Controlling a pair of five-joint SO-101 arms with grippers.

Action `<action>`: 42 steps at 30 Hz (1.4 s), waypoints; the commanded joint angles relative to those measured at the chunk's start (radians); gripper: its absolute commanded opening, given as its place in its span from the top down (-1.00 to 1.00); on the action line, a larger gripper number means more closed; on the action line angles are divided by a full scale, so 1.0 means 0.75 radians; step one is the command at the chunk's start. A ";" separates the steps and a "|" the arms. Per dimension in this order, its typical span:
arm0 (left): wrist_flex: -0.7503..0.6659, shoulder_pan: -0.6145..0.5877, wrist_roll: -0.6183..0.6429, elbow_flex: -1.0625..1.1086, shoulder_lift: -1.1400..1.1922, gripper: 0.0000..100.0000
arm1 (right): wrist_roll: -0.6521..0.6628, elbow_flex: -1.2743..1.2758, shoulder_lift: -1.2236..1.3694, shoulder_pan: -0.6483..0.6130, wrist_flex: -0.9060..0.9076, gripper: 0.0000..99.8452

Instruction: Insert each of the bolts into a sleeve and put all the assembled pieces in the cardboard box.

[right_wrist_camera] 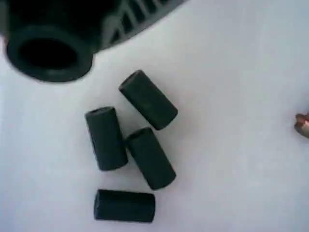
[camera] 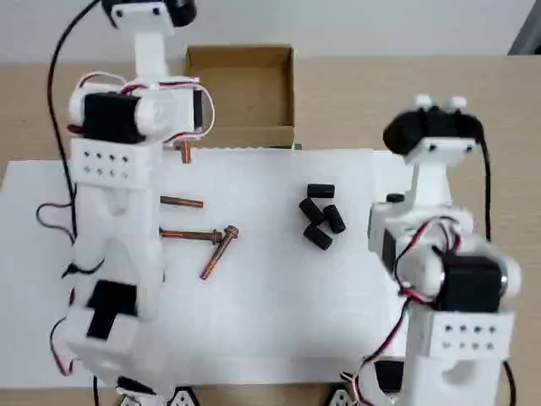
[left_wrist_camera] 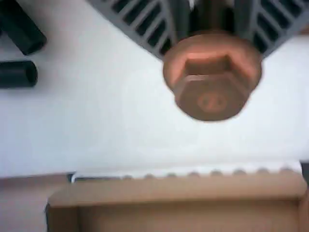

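Observation:
My left gripper (left_wrist_camera: 211, 17) is shut on a copper bolt (left_wrist_camera: 212, 77), whose hex head faces the left wrist camera. In the high view this bolt (camera: 184, 153) hangs just in front of the cardboard box (camera: 241, 89). My right gripper (right_wrist_camera: 58, 24) is shut on a black sleeve (right_wrist_camera: 47, 54) with its open bore showing; in the high view the sleeve (camera: 395, 199) is at the right of the white sheet. Several loose sleeves (camera: 319, 216) lie in a cluster at mid-sheet. Three more bolts (camera: 193, 235) lie on the sheet's left half.
The white sheet (camera: 279, 304) covers most of the wooden table, and its front half is bare. The box stands open at the back, its near wall (left_wrist_camera: 178, 212) close to the held bolt. The loose sleeves (right_wrist_camera: 140, 145) lie to the left of my right wrist.

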 commanded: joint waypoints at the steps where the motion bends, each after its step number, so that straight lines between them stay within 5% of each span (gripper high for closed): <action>1: 0.008 -0.004 0.055 0.216 -0.225 0.99 | -0.061 0.104 -0.109 -0.003 -0.097 1.00; 20: -0.759 -0.004 0.301 1.595 -1.227 0.99 | -0.119 0.503 -0.161 -0.373 -0.594 1.00; 29: -0.937 -0.004 0.372 1.959 -1.540 0.99 | -0.110 0.667 -0.161 -0.533 -0.828 0.99; 42: -1.227 0.070 0.720 2.282 -1.882 0.99 | -0.080 0.757 -0.163 -0.746 -0.936 0.99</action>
